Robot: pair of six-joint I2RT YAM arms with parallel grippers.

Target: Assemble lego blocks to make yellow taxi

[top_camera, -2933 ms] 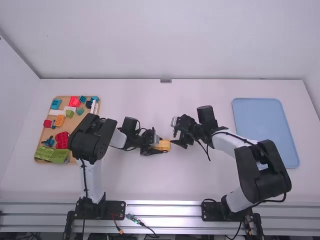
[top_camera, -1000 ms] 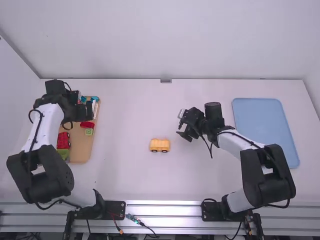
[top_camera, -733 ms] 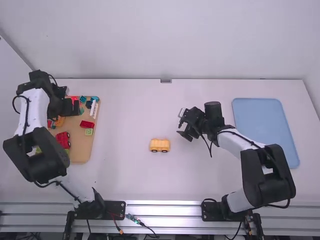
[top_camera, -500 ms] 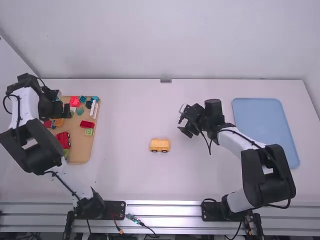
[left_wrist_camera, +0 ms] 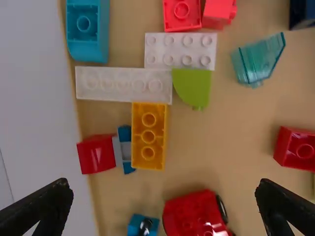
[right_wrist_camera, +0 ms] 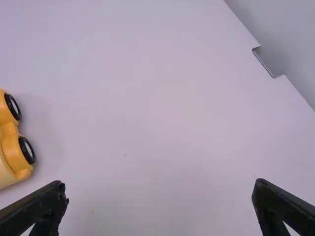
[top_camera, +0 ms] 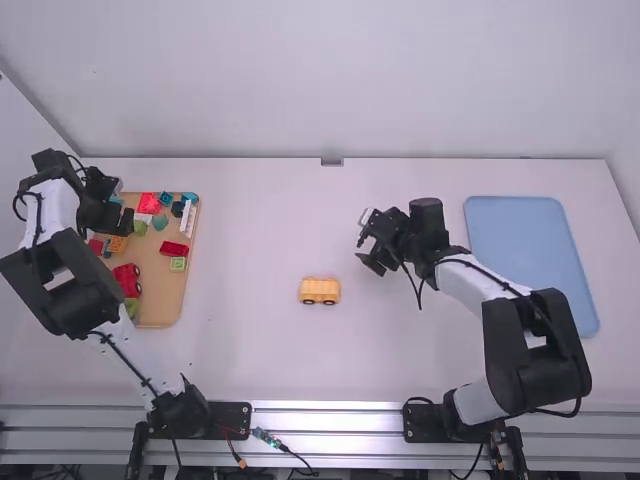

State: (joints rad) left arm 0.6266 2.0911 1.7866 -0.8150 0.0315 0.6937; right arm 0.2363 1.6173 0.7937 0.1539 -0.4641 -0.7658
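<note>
On the tan tray [top_camera: 165,298], below the nearer, left gripper [left_wrist_camera: 163,189], whose jaws stand apart, lies the upturned orange brick [left_wrist_camera: 149,136] (probable match for the yellow wheeled base [top_camera: 320,291]), its long axis square to the closing line

Blue tray [top_camera: 530,265] on white table [top_camera: 250,350], right side; metal rails [top_camera: 330,423] nearest.
</note>
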